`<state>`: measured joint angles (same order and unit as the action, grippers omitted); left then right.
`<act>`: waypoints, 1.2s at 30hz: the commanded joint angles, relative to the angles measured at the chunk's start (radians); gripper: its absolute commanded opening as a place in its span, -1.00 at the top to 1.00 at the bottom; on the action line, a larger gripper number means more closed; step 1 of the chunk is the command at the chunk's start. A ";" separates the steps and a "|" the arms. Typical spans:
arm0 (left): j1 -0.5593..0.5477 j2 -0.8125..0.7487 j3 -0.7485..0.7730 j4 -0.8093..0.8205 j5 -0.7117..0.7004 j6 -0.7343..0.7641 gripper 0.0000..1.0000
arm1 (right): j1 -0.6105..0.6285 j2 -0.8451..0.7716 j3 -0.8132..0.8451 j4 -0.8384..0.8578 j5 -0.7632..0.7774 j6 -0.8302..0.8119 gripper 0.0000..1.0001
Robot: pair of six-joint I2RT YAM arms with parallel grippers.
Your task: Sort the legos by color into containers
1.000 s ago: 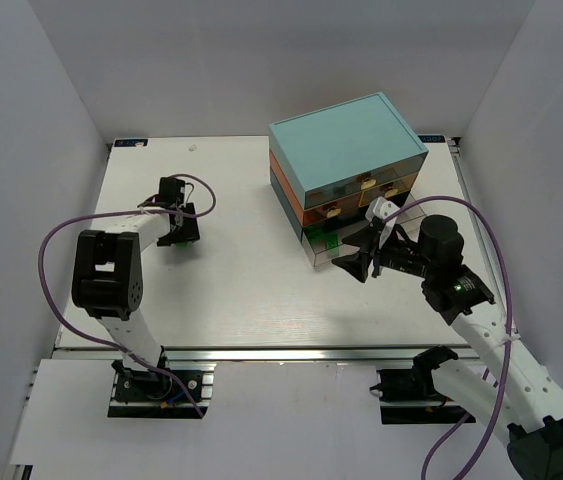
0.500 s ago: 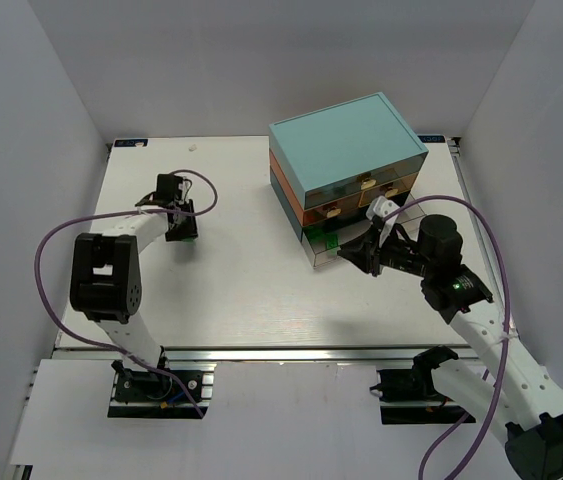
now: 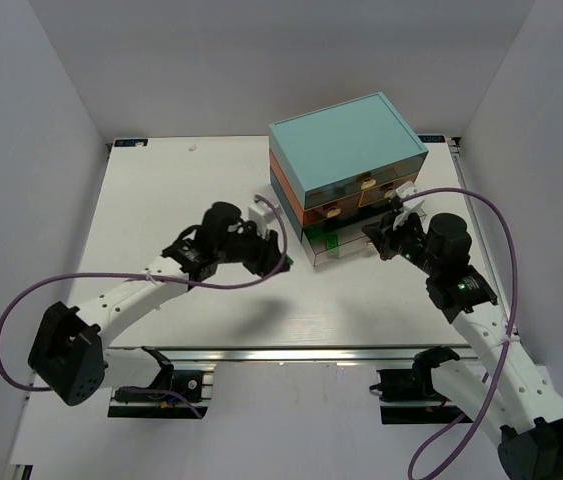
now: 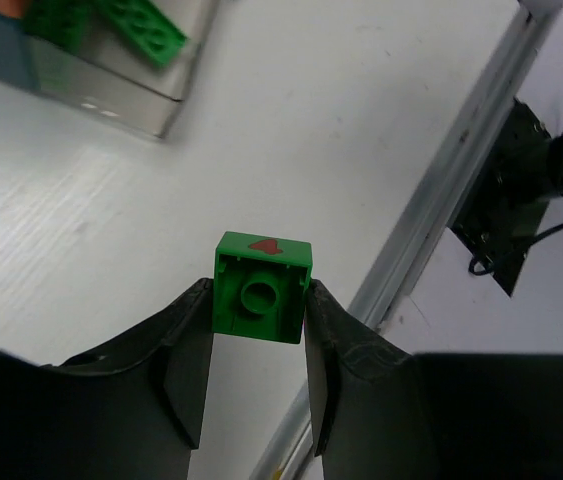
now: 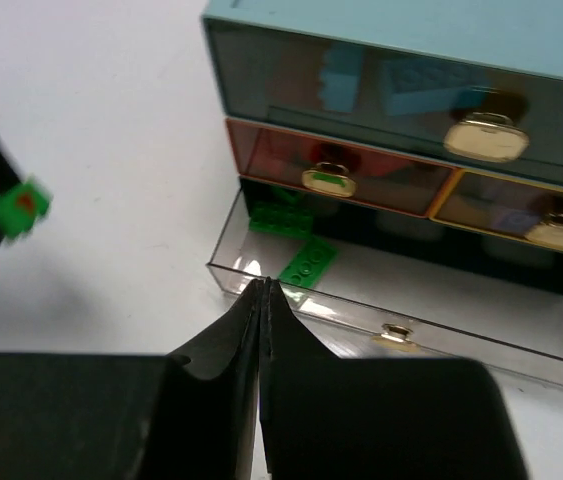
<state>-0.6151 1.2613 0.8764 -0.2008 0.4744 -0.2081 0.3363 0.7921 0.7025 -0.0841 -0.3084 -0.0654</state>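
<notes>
Currently the left gripper (image 4: pixel 258 318) is grasping a small green plastic brick (image 4: pixel 263 272), while the right gripper (image 5: pixel 264 291) is hovering clenched, empty.

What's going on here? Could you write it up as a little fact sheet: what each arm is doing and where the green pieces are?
left gripper: shut on a green brick, held over the table
right gripper: shut, holding nothing, at the open drawer's front corner
chest: only its bottom drawer is pulled out
inside that drawer: two green bricks
</notes>
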 commanded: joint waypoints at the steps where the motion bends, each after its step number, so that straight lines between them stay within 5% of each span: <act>1: -0.150 0.010 0.021 0.029 -0.071 -0.005 1.00 | -0.025 -0.017 0.028 0.055 0.081 0.024 1.00; 7: -0.357 0.179 0.183 0.018 -0.402 0.045 1.00 | -0.072 -0.024 0.025 0.057 0.077 0.024 1.00; 16: -0.388 0.438 0.394 0.067 -0.818 0.088 0.97 | -0.106 -0.044 0.018 0.060 0.058 0.033 1.00; 19: -0.388 0.512 0.476 0.045 -0.864 0.110 0.81 | -0.112 -0.044 0.017 0.060 0.046 0.038 1.00; 27: -0.388 0.636 0.627 -0.031 -0.913 0.144 -0.17 | -0.126 -0.044 0.015 0.060 0.015 0.038 1.00; 33: -0.388 0.625 0.641 -0.043 -0.915 0.148 -0.34 | -0.131 -0.034 0.014 0.053 -0.023 0.029 0.99; 35: -0.388 0.597 0.638 -0.040 -0.898 0.153 -0.30 | -0.135 -0.033 0.014 0.052 -0.043 0.019 1.00; 36: -0.388 0.580 0.627 -0.040 -0.887 0.157 -0.12 | -0.135 -0.033 0.015 0.049 -0.053 0.001 1.00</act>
<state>-1.0027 1.9221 1.4757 -0.2337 -0.4183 -0.0677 0.2081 0.7609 0.7025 -0.0731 -0.3172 -0.0372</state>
